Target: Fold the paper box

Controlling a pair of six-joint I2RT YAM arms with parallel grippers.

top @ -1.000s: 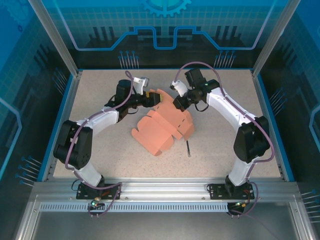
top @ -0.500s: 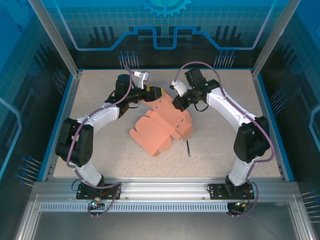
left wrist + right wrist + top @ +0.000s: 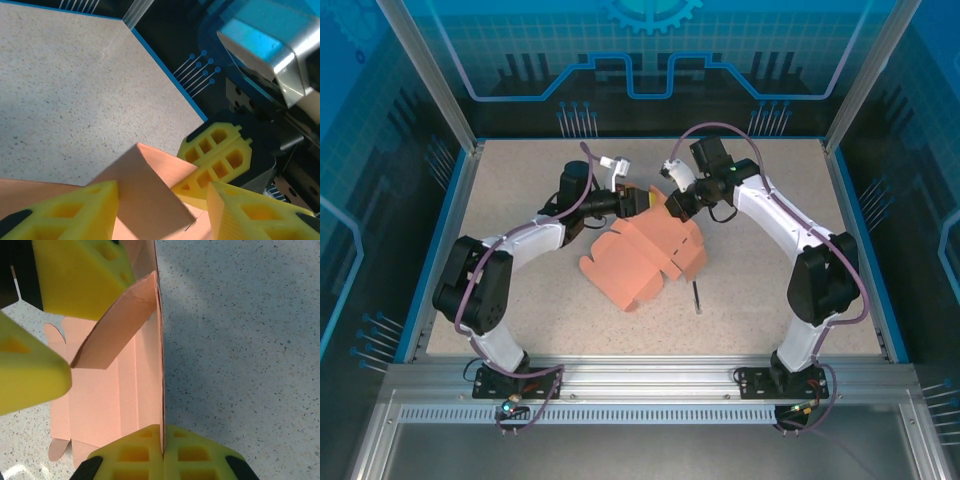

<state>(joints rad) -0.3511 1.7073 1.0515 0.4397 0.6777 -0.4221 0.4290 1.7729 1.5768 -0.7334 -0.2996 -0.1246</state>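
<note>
salmon paper box (image 3: 642, 258) blank sits mid table (image 3: 520, 300), long axis running near-left to far-right, right pincer (image 3: 162, 442) clamped on its lifted far-right edge, left pincer (image 3: 160, 210) apart around a flap

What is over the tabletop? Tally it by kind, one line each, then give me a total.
paper box: 1
thin dark stick: 1
yellow pincers, left pincer and right pincer: 2
Total: 4
</note>
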